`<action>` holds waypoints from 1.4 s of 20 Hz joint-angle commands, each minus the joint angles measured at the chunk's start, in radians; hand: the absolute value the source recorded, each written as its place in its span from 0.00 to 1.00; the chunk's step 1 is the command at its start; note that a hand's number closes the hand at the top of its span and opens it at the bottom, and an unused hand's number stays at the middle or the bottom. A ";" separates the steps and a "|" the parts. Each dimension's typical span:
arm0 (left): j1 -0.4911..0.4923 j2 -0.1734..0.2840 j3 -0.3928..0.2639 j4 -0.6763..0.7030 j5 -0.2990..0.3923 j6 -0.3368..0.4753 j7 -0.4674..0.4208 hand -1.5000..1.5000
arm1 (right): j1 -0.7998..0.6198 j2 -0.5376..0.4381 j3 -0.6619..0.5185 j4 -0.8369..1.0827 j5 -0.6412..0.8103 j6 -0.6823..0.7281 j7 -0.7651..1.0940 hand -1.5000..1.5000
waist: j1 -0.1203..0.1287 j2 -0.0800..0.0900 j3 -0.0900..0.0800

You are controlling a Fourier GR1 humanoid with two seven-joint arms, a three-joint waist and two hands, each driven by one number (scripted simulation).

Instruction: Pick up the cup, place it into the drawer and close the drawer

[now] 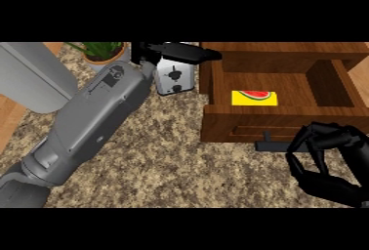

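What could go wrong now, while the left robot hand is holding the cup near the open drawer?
1. The left robot hand carries the cup close to the drawer wall; the cup may bump the wooden edge instead of going inside.
2. A yellow watermelon box already lies in the drawer, so the cup could land on it and tip.
3. The right robot hand sits near the drawer's front and handle, and might nudge it early.

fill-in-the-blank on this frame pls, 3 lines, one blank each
1. The wooden drawer stands ____.
2. Inside the drawer lies a yellow card with a ____ picture.
3. The white cup with dark spots sits to the ____ of the drawer, beside the left hand.

Missing words: open; watermelon; left
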 commanded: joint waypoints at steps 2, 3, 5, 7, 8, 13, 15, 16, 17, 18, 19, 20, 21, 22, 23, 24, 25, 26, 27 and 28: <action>0.157 0.076 0.028 -0.176 -0.008 0.006 0.012 0.00 | -0.085 0.034 0.058 0.087 0.158 -0.080 0.007 1.00 | 0.010 0.000 0.000; 0.168 0.091 0.049 -0.159 0.007 -0.047 0.013 0.00 | -0.089 0.019 0.062 0.162 0.195 -0.081 -0.077 1.00 | 0.005 0.004 0.000; 0.228 0.111 0.039 -0.239 -0.001 -0.021 0.040 0.00 | -0.038 0.035 0.139 0.158 0.299 -0.120 -0.117 1.00 | 0.006 0.001 0.001; 0.278 0.159 0.069 -0.252 0.019 -0.080 0.023 0.00 | -0.079 -0.012 0.144 0.218 0.353 -0.117 -0.140 1.00 | 0.008 0.004 0.000; 0.316 0.155 0.050 -0.305 0.008 -0.054 0.007 0.00 | -0.125 -0.036 0.132 0.296 0.392 -0.129 -0.151 1.00 | 0.028 0.003 0.000; 0.419 0.223 0.084 -0.381 0.026 -0.110 -0.001 0.00 | -0.201 -0.018 0.266 0.449 0.627 -0.223 -0.129 1.00 | 0.036 0.005 0.000; 0.403 0.237 0.094 -0.424 0.021 -0.080 0.058 0.00 | -0.247 0.008 0.292 0.570 0.688 -0.278 -0.164 1.00 | 0.028 0.006 0.001; 0.509 0.288 0.107 -0.451 0.028 -0.154 -0.002 0.00 | -0.228 -0.023 0.274 0.578 0.685 -0.282 -0.197 1.00 | 0.026 0.005 0.000; 0.473 0.279 0.123 -0.441 0.044 -0.151 0.030 0.00 | -0.314 0.020 0.296 0.685 0.727 -0.316 -0.194 1.00 | 0.033 0.010 0.001; 0.537 0.288 0.121 -0.500 0.024 -0.131 0.001 0.00 | -0.291 0.021 0.292 0.721 0.742 -0.354 -0.220 1.00 | 0.026 0.006 0.001; 0.523 0.265 0.144 -0.433 0.024 -0.155 -0.019 0.00 | -0.398 0.049 0.274 0.790 0.739 -0.329 -0.190 1.00 | 0.013 0.010 0.001; 0.544 0.354 0.169 -0.535 0.062 -0.178 0.060 0.00 | -0.358 0.025 0.251 0.855 0.738 -0.381 -0.252 1.00 | 0.031 0.008 0.002; 0.576 0.326 0.160 -0.544 0.032 -0.150 0.037 0.00 | -0.422 0.052 0.244 0.932 0.735 -0.379 -0.264 1.00 | 0.021 0.009 0.001; 0.633 0.331 0.170 -0.545 0.046 -0.197 0.001 0.00 | -0.453 0.099 0.248 0.972 0.754 -0.419 -0.238 1.00 | 0.024 0.010 0.001; 0.644 0.350 0.166 -0.598 0.039 -0.176 0.025 0.00 | -0.440 0.078 0.222 1.057 0.755 -0.490 -0.315 1.00 | 0.033 0.011 0.002; 0.616 0.329 0.186 -0.528 0.034 -0.200 0.012 0.00 | -0.546 0.101 0.200 1.131 0.749 -0.461 -0.297 1.00 | 0.018 0.013 0.001; 0.631 0.331 0.165 -0.609 0.028 -0.166 0.029 0.00 | -0.566 0.081 0.184 1.210 0.755 -0.486 -0.334 1.00 | 0.038 0.015 0.002; 0.689 0.334 0.184 -0.600 0.026 -0.190 -0.009 0.00 | -0.620 0.104 0.170 1.244 0.743 -0.474 -0.326 1.00 | 0.029 0.013 0.001; 0.671 0.345 0.207 -0.565 0.038 -0.230 0.003 0.00 | -0.641 0.098 0.147 1.310 0.734 -0.500 -0.375 1.00 | 0.021 0.015 0.001; 0.673 0.366 0.224 -0.596 0.046 -0.233 0.009 0.00 | -0.639 0.111 0.140 1.372 0.742 -0.544 -0.390 1.00 | 0.031 0.017 0.002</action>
